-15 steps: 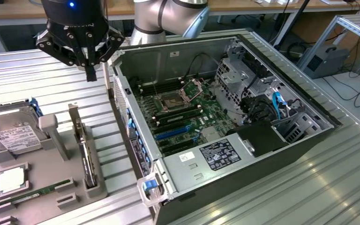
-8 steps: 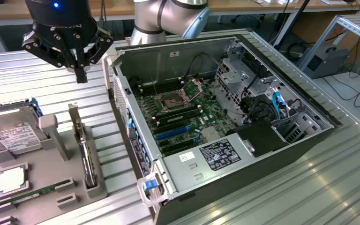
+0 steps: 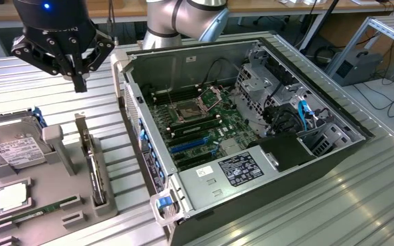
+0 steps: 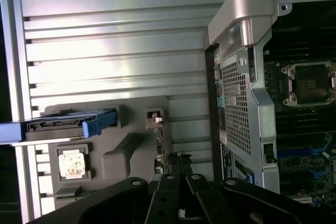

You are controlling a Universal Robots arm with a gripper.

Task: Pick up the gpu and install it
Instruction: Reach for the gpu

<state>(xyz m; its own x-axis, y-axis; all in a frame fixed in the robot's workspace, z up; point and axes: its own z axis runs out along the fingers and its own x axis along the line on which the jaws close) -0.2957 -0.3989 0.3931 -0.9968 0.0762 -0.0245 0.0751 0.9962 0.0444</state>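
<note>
**A:** Where is the gpu [image 3: 93, 166]?

**B:** It stands on its long edge in a narrow slot of the grey holder [image 3: 60, 171], with its silver bracket at the end nearest the gripper [image 3: 80, 88]. In the exterior view it lies below the fingertips and well apart from them. Nothing touches it.

**A:** And the hand itself?

**B:** The fingers are pressed together, point down and hold nothing. The gripper hangs over the ribbed metal table [image 3: 19, 97], just past the holder's far end.

**A:** What else is in that holder?

**B:** The hard drive [image 3: 16, 148] with its white label sits to the exterior view's left of the gpu, below the gripper and off to that side. Farther from the gripper are a processor [image 3: 11, 197] lying flat and a slim green RAM stick [image 3: 39, 211] lying along the holder's near edge.

**A:** And on the other side?

**B:** The open computer case [image 3: 183, 48] lies to the exterior view's right of the gripper, beside the holder. Its motherboard [image 3: 207, 128] faces up, with the processor socket [image 3: 186, 110] roughly level with the gpu's bracket. The blue expansion slots [image 3: 186, 146] lie lower, across from the card. In the wrist view the case's perforated rear panel stands beside the closed fingers.
</note>
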